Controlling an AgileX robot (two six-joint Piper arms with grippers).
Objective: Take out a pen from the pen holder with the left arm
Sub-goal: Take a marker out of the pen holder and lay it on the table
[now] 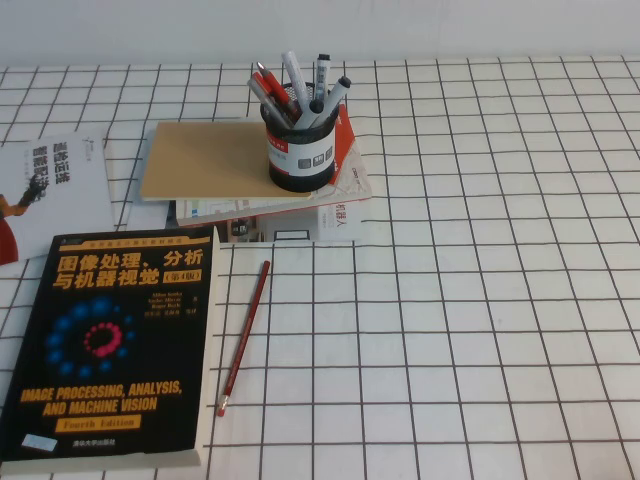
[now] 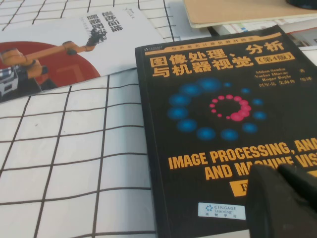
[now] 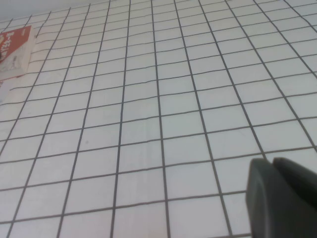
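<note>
A black and white pen holder (image 1: 300,160) stands on a stack of books at the back of the table, with several pens (image 1: 298,85) upright in it. In front of the stack a red pencil (image 1: 245,335) lies flat on the checked cloth. Neither arm shows in the high view. In the left wrist view my left gripper (image 2: 277,171) hangs shut and empty over the near part of a black textbook (image 2: 223,124), well short of the holder. My right gripper (image 3: 272,163) is shut with nothing in it, above bare checked cloth.
The black textbook (image 1: 115,340) lies at the front left, a white brochure (image 1: 50,185) behind it. A brown board (image 1: 205,160) tops the book stack beside the holder. A red and white book (image 3: 12,49) shows far off in the right wrist view.
</note>
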